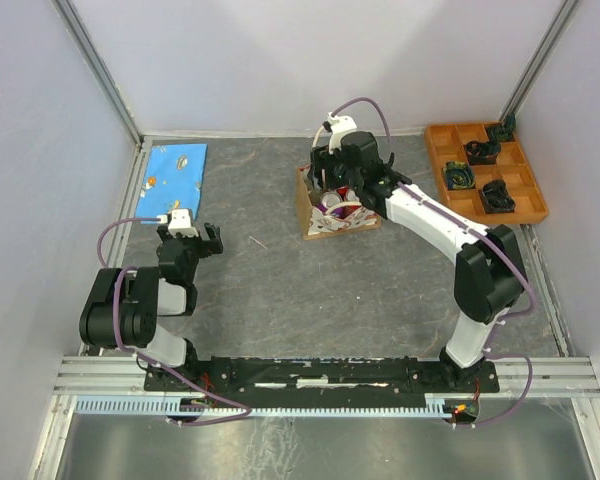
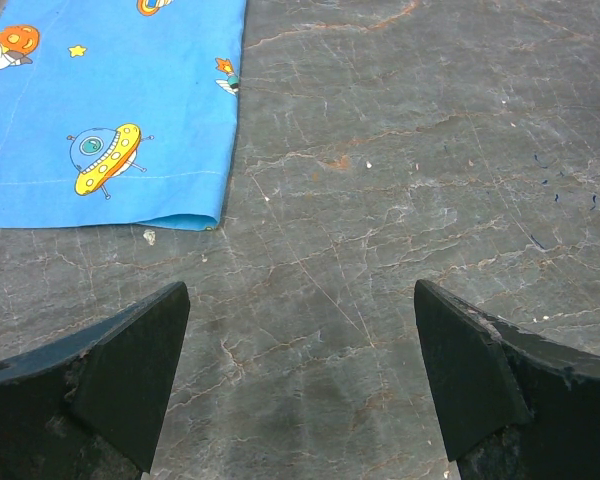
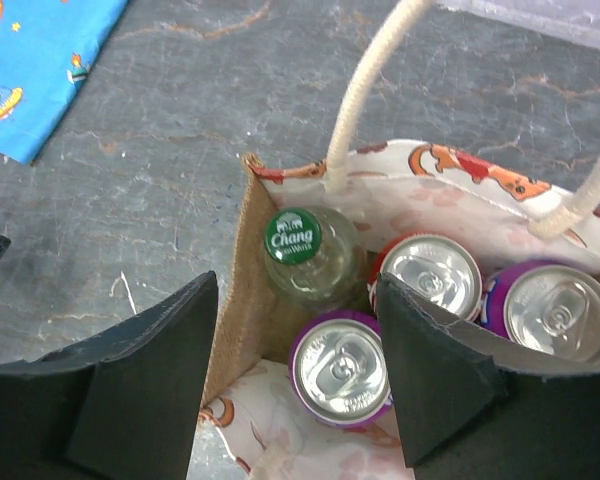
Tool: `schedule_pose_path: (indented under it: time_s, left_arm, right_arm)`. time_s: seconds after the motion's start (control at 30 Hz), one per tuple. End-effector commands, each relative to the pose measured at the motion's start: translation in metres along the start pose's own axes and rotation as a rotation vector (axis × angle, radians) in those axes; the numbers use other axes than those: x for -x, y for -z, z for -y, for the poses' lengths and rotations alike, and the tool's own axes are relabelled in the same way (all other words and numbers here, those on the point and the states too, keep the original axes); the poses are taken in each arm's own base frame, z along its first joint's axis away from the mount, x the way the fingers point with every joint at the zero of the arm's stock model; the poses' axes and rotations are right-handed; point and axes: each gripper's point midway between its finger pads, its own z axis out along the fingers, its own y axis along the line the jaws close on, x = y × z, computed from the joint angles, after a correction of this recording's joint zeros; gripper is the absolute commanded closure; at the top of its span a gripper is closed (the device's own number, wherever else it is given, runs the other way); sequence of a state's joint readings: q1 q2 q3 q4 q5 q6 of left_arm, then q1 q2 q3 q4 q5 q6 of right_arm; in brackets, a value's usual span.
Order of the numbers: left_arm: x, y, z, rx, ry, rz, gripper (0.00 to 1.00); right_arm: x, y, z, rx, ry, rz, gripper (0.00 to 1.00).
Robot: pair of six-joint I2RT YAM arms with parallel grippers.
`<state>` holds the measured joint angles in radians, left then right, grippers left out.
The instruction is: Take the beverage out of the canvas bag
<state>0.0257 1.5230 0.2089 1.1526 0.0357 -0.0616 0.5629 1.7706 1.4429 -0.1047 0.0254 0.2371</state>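
Nearest you, at about 8 o'clock on the table (image 1: 280,280), your left arm sits folded tight over its base. Its left gripper (image 1: 202,240) points toward 12 o'clock, low over bare slate, with the fingers spread wide and nothing between them. The near corner of the blue cloth (image 2: 110,100) lies just beyond it, toward 11 o'clock.

Your right arm rises from its base at 5 o'clock, bends at the elbow and stretches toward 11 o'clock. Its wrist tips down over the canvas bag (image 1: 325,222), which stands upright past the table's middle, at about 12 o'clock.

In the right wrist view, the right gripper (image 3: 295,300) is spread. One finger is outside the tan end wall and the other is inside the bag, over the cans. Below the gap stand a green-capped bottle (image 3: 293,237) and a purple can (image 3: 340,368). A red can (image 3: 437,275) and a second purple can (image 3: 558,312) sit toward 3 o'clock.

Farthest off, the orange tray (image 1: 438,160) lies at 2 o'clock.
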Motion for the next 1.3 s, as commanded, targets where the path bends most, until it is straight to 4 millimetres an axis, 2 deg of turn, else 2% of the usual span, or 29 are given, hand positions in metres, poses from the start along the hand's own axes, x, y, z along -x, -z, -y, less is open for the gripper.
schedule_pose_path:
  time_s: [0.0, 0.27, 0.43, 0.73, 1.13, 1.2, 1.23, 1.27]
  left_arm:
    - [0.018, -0.006, 0.000, -0.005, -0.044, 0.058, 0.01]
    - [0.018, -0.006, 0.000, -0.004, -0.044, 0.058, 0.01]
    - [0.019, -0.006, 0.000, -0.003, -0.044, 0.059, 0.01]
    - [0.019, -0.006, 0.000, -0.003, -0.044, 0.059, 0.01]
    - [0.018, -0.006, 0.000, -0.003, -0.044, 0.058, 0.01]
    - [0.019, -0.006, 0.000, -0.003, -0.044, 0.058, 0.01]
    - [0.019, -0.006, 0.000, -0.003, -0.044, 0.059, 0.01]
    - [0.018, -0.006, 0.000, -0.003, -0.044, 0.058, 0.01]
  right_arm:
    - [0.043, -0.008, -0.015, 0.046, 0.017, 0.138, 0.27]
    - [0.031, -0.032, -0.011, 0.023, 0.037, 0.110, 0.28]
    - [0.026, -0.040, -0.004, -0.012, 0.043, 0.103, 0.31]
    - [0.009, -0.048, 0.007, -0.066, 0.050, 0.059, 0.45]
    - [-0.015, -0.066, 0.011, -0.070, 0.052, 0.021, 0.52]
    - [-0.018, -0.068, 0.012, -0.072, 0.054, 0.016, 0.58]
    - [-0.019, -0.069, 0.012, -0.072, 0.054, 0.015, 0.67]
    - [-0.018, -0.070, 0.012, -0.072, 0.055, 0.017, 0.80]
